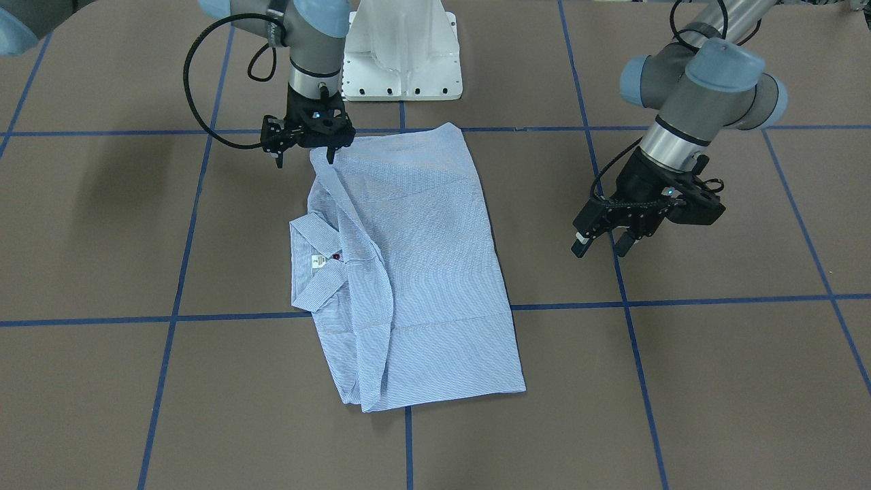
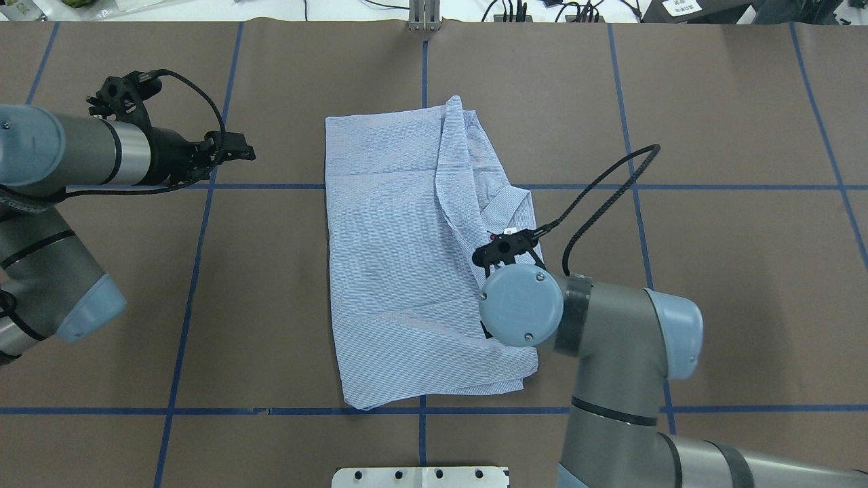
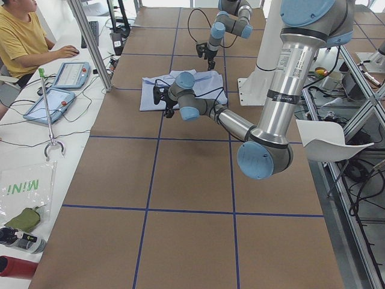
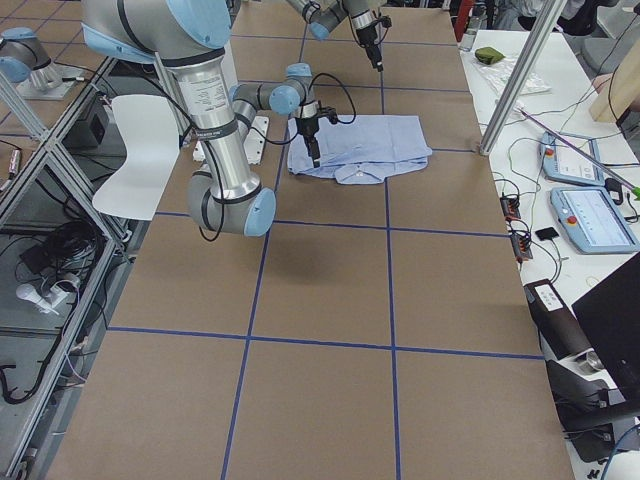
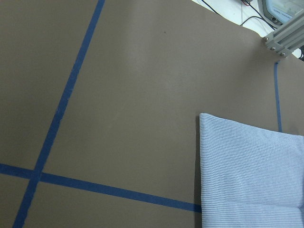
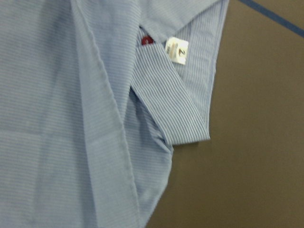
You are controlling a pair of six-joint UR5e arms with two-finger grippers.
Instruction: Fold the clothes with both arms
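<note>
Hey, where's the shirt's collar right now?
In the front-facing view the collar sticks out from the shirt's edge on the view's left, nearer the camera than the right gripper.

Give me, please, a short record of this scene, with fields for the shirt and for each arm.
shirt: light blue, striped, lying flat on the table, sides folded in
collar: showing at the shirt's edge on the robot's right, white label visible
left arm: over bare table, clear of the shirt; jaws open
right arm: over the shirt's collar-side edge, toward the white pedestal; jaws open, contact with the cloth unclear
</note>
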